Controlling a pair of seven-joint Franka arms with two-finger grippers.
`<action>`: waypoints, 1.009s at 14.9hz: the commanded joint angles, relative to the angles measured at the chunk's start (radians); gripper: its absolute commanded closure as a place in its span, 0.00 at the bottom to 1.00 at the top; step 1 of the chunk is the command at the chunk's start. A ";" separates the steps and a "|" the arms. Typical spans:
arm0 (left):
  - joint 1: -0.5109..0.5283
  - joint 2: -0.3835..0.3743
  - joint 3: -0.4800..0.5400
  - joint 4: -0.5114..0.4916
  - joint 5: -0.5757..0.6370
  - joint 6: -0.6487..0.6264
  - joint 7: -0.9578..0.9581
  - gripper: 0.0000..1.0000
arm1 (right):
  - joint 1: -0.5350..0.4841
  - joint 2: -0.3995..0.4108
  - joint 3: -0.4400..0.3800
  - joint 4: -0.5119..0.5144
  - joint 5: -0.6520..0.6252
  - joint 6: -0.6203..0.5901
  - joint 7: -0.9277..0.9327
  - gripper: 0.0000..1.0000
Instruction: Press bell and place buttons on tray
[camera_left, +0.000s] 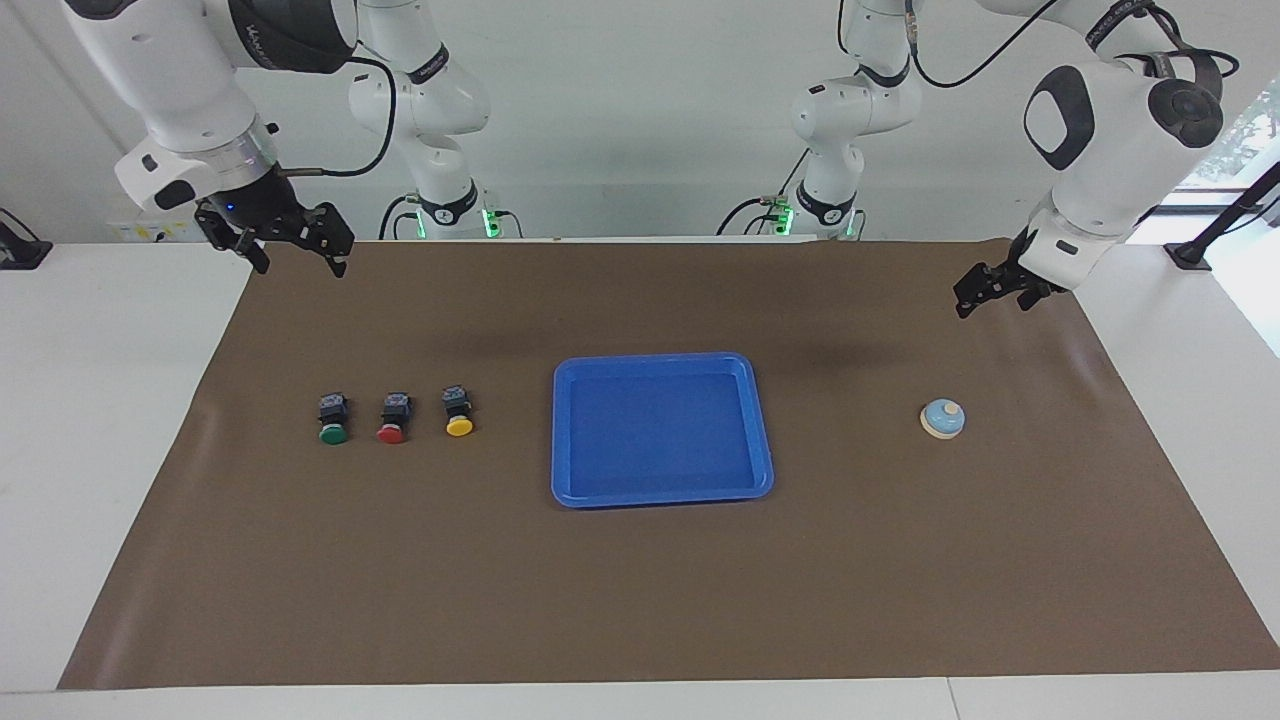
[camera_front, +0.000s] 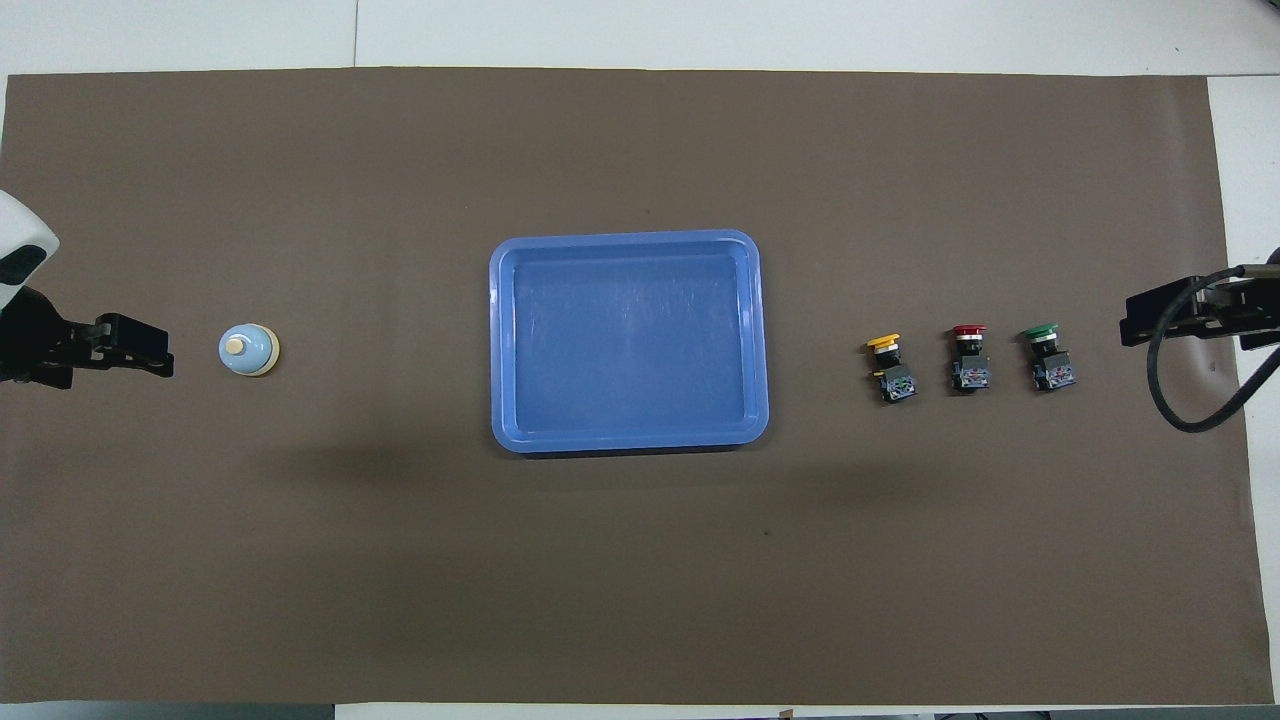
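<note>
The bell stands on the brown mat toward the left arm's end; it also shows in the overhead view. The blue tray lies empty mid-mat, seen also in the overhead view. The green button, red button and yellow button lie in a row toward the right arm's end, the yellow one closest to the tray. My left gripper hangs over the mat beside the bell, apart from it. My right gripper is open and empty, raised over the mat's edge at its own end.
The brown mat covers most of the white table. Both arm bases stand at the robots' edge of the table. A black cable loops by the right gripper in the overhead view.
</note>
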 joint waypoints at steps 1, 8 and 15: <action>-0.010 -0.018 0.001 0.054 0.009 -0.095 0.001 0.00 | -0.011 -0.012 0.008 -0.007 0.002 -0.013 -0.019 0.00; -0.057 -0.038 0.008 0.035 0.006 -0.086 -0.004 0.00 | -0.011 -0.012 0.008 -0.007 0.004 -0.013 -0.019 0.00; -0.079 -0.001 0.033 0.047 -0.011 -0.083 -0.012 0.00 | -0.011 -0.012 0.008 -0.007 0.002 -0.013 -0.019 0.00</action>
